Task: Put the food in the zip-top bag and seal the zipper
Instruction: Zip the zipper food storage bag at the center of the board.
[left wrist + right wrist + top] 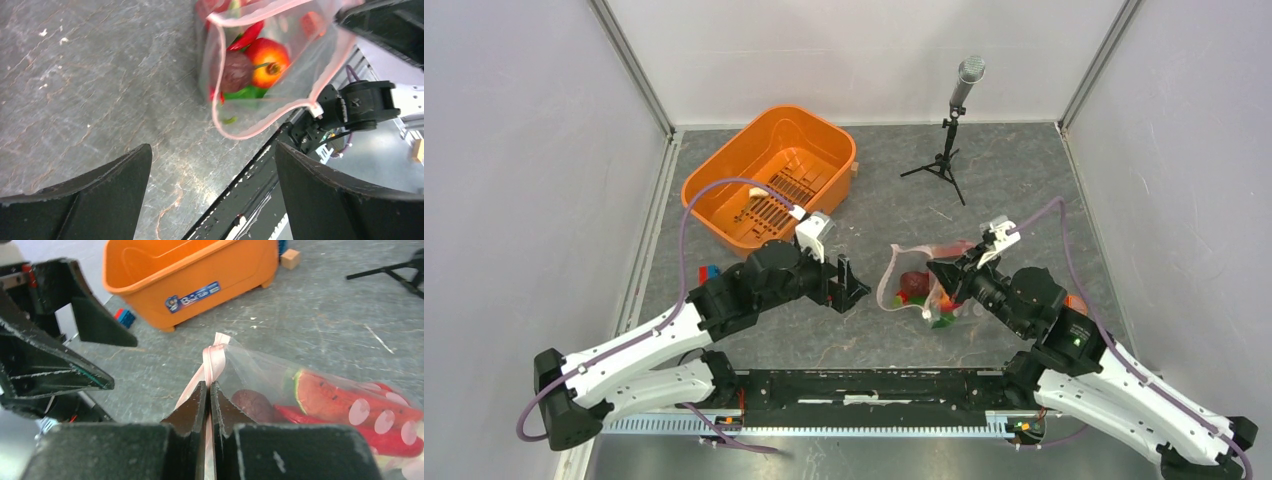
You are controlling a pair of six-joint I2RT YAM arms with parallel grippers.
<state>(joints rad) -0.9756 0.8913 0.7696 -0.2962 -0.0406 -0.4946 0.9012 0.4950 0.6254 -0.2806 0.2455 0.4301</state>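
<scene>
The grey table [1004,170] carries the orange tub [719,155] at its far left. Right of centre, between the two arms, lies the zip-top bag [904,262], crinkled, with its mouth gaping towards the left gripper [852,283]. That gripper hovers just beside the bag with its fingers spread wide and nothing between them. The right gripper [209,400] has its fingers pinched tight on the zipper [214,357], gripping the pink strip near the middle of one side of the mouth. The rest of the strip hangs as an open loop, unsealed. A microphone on a small tripod [952,130] stands at the far side of the table.

The food is inside the bag: a watermelon slice [340,397], a red-and-yellow round fruit [267,55], a dark round piece [235,72], a long red piece [247,36] and something green [245,92] underneath. A wooden block [290,258] sits just beside the tub, and a blue block [127,317] lies near its other end
</scene>
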